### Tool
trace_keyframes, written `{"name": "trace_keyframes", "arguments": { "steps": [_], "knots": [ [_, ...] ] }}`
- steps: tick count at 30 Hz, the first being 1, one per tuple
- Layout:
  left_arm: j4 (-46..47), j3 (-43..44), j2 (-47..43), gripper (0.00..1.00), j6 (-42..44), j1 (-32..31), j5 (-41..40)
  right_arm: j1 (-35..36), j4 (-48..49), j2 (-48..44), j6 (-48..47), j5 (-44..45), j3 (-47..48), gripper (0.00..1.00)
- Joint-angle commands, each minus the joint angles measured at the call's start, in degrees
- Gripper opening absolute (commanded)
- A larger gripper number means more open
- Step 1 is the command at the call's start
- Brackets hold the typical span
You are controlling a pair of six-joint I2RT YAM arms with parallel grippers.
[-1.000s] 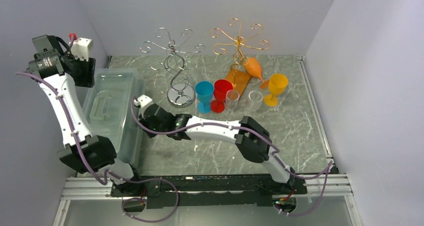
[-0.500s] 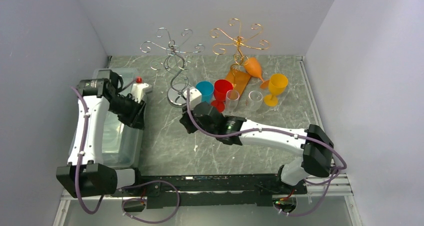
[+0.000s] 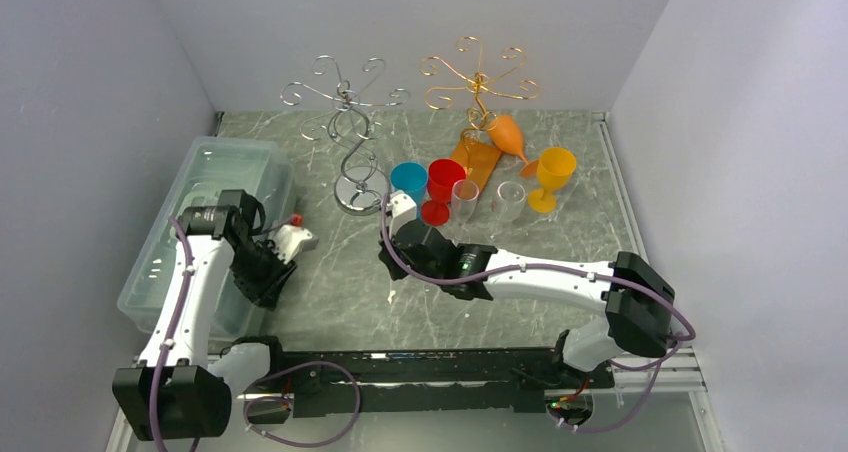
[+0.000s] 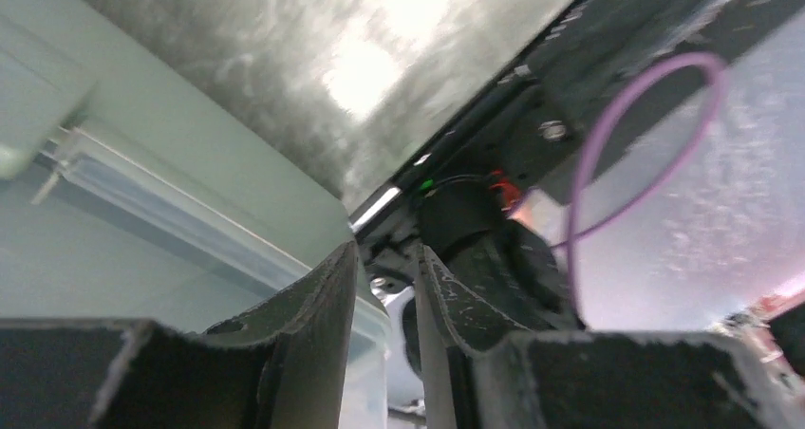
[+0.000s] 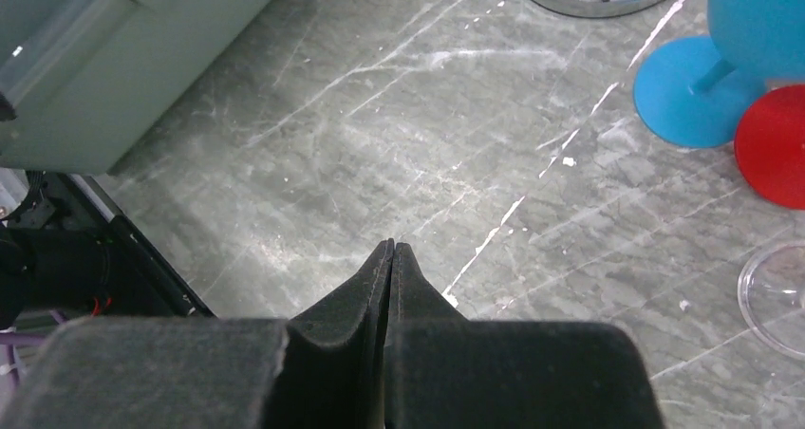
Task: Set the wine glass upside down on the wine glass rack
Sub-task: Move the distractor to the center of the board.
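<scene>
1. Top external view: five glasses stand upright in a row on the far half of the tabletop. They are a blue glass, a red glass, a clear glass, a second clear glass and a yellow glass.
2. An orange glass sits tilted against the gold rack by the far edge. I cannot tell whether it hangs there.
3. The silver rack stands left of the gold one, its foot just beside the blue glass.
4. My right pincer is pressed closed on nothing. It is over bare tabletop, near the blue glass's foot.
5. My left pincer has its fingers a little apart with nothing between them. It is beside the bin at the tabletop's left edge, well apart from every glass.
</scene>
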Motion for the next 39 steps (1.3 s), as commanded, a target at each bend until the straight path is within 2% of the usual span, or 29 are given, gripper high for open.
{"name": "trace_keyframes", "arguments": {
  "steps": [1, 5, 10, 14, 20, 28, 31, 33, 35, 36, 39],
  "knots": [
    [14.0, -6.8, -2.6, 0.36, 1.0, 0.2, -17.2, 0.2, 3.5, -2.0, 1.3, 1.5, -1.2, 0.0],
    [25.4, -8.3, -2.7, 0.39, -2.0, 0.2, -22.3, 0.3, 4.3, -1.9, 1.5, 1.4, -1.7, 0.0],
    [33.9, -7.2, 1.0, 0.43, -7.4, 0.1, -18.5, 0.4, 4.7, -2.1, 1.5, 1.6, -2.2, 0.0],
    [38.9, -7.1, 5.5, 0.43, -11.4, 0.0, -18.6, 0.6, 4.2, -2.8, 1.6, 2.7, -2.8, 0.0],
    [51.8, -8.5, 11.3, 0.42, -13.4, -0.1, -27.0, 0.6, 4.2, -3.5, 1.2, 4.0, -3.9, 0.0],
    [56.2, -3.4, 17.5, 0.42, -14.6, 0.1, -33.6, 0.5, 3.1, -5.2, 1.0, 5.5, -4.8, 0.0],
    [51.8, 0.0, 16.9, 0.44, -17.3, 0.1, -28.9, 0.2, 1.8, -6.8, 0.6, 7.4, -5.1, 0.0],
    [45.8, 3.9, 16.3, 0.49, -19.4, 0.1, -20.6, -0.4, 0.0, -8.2, -0.1, 8.7, -4.9, 0.0],
    [41.4, 6.6, 15.3, 0.59, -21.4, 0.1, -10.3, -2.0, -1.2, -9.7, -0.5, 9.5, -4.7, 0.0],
    [40.0, 7.8, 15.0, 0.64, -22.7, 0.1, -6.3, -3.0, -1.8, -10.4, -0.8, 9.5, -4.4, 0.03],
    [34.9, 11.8, 15.7, 0.66, -25.6, 0.1, 4.0, -6.0, -4.1, -11.7, -2.3, 10.8, -2.6, 0.2]
  ]
}}
